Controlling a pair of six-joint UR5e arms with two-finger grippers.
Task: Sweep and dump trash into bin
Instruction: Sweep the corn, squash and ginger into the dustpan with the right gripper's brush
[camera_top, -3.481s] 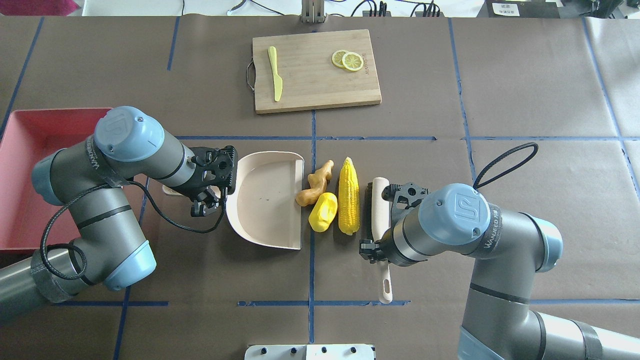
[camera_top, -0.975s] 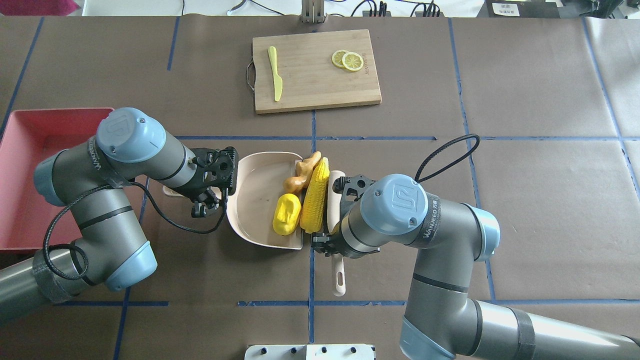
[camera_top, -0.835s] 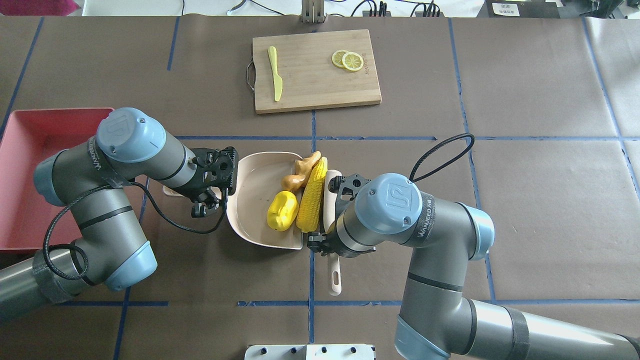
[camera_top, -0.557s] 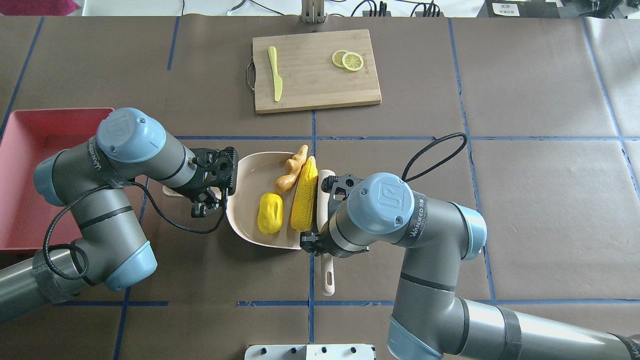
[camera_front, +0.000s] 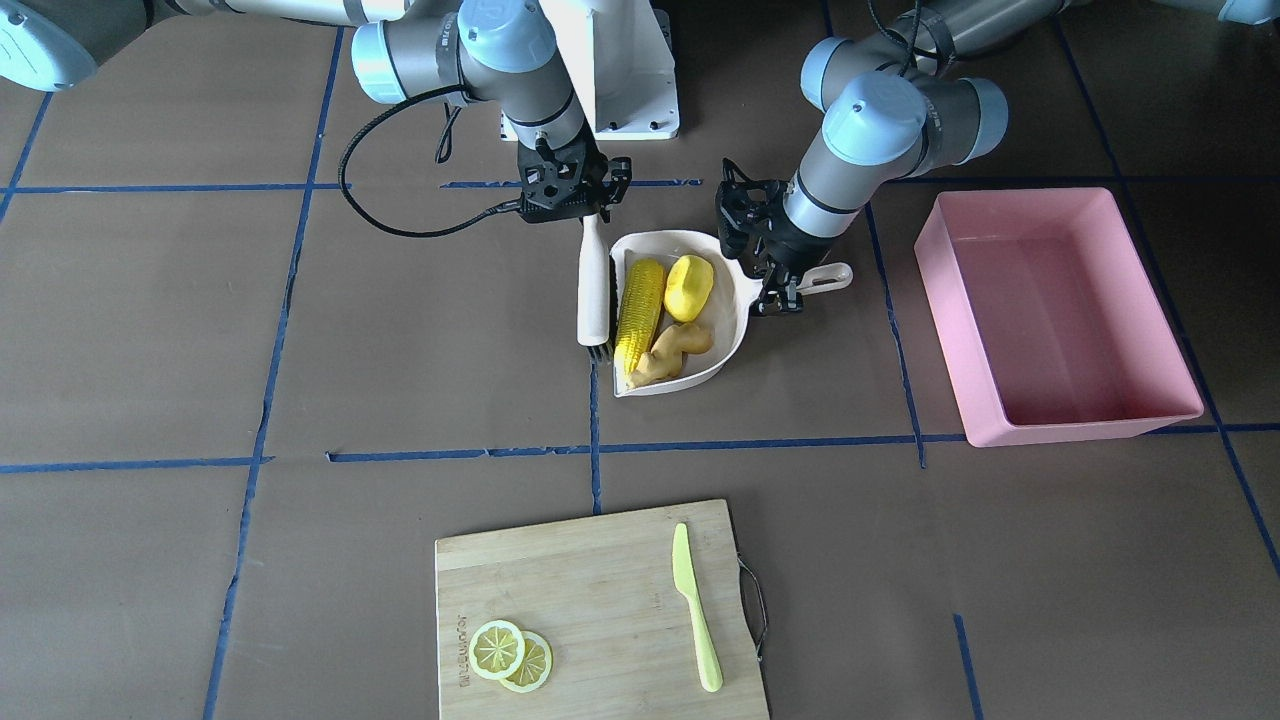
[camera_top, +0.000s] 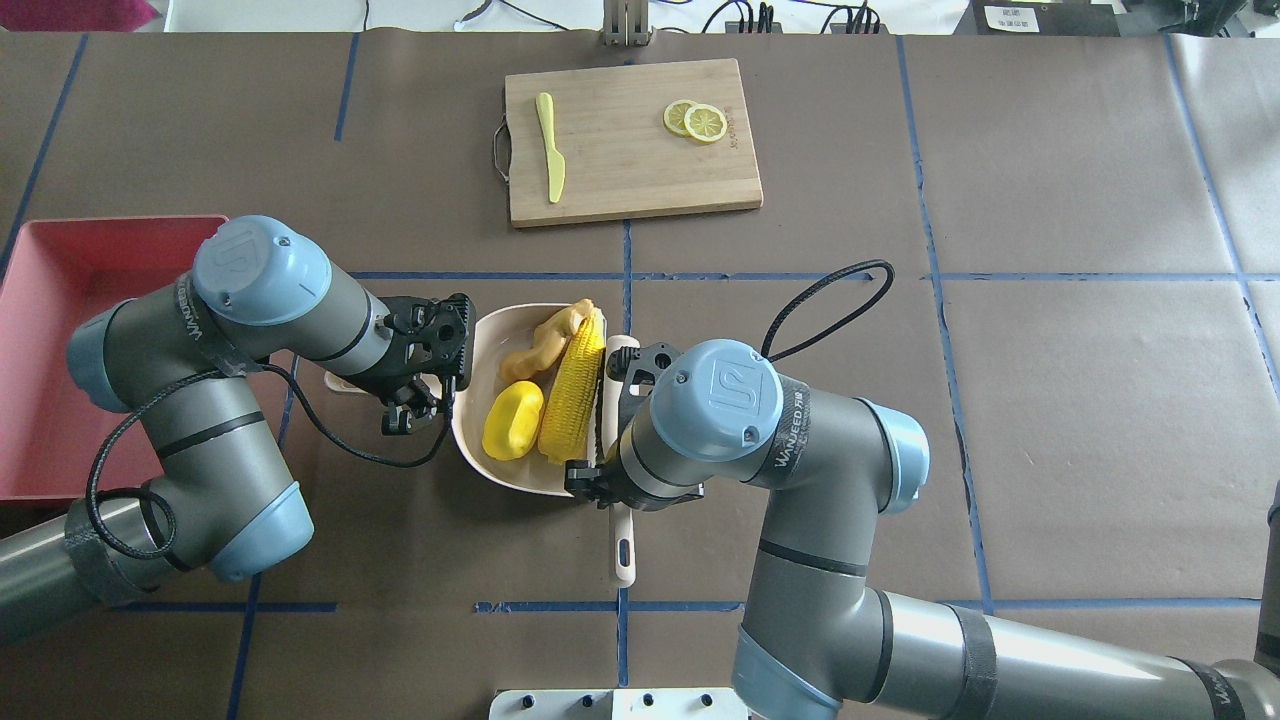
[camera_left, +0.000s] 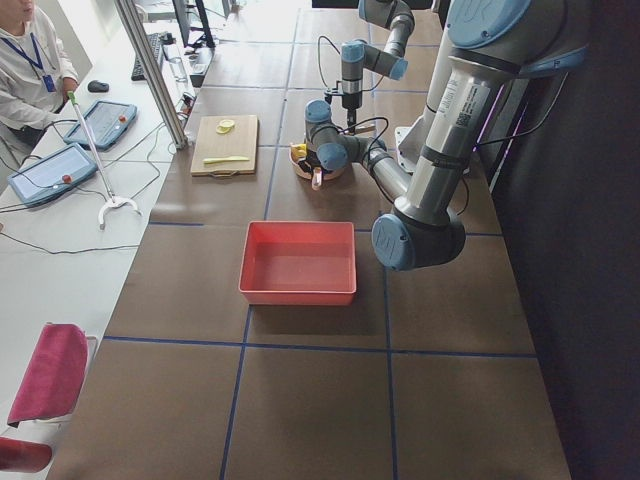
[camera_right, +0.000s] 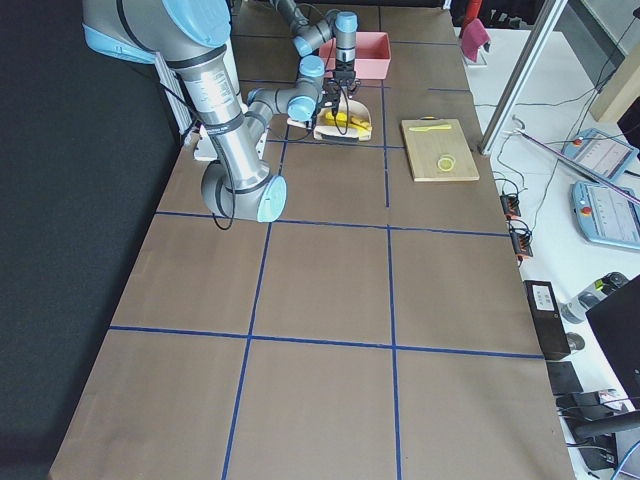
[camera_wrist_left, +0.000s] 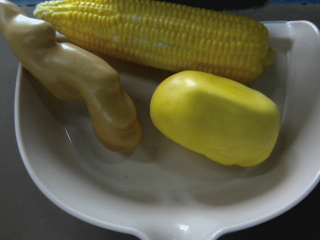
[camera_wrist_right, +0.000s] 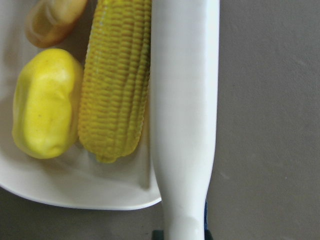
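All three trash pieces are inside the cream dustpan, none in the bin.
- Corn cob lies along the pan's open edge, with the yellow lemon-like fruit just beside it on the handle side.
- Ginger root sits at the pan's far end, touching the corn. One tip is at the rim corner.

Left hand is clenched on the dustpan handle, and the pan sits flat on the desk.

Right hand is grasping the handle of the cream brush. The brush runs parallel to the pan's open edge, with its body pressed against the corn in the right wrist view.

Pink bin is on the robot's left, well apart from the pan and beyond the left hand.

Wooden cutting board is on the far side of the desk from the robot. It carries a pale green knife and two lemon slices, overlapping each other.
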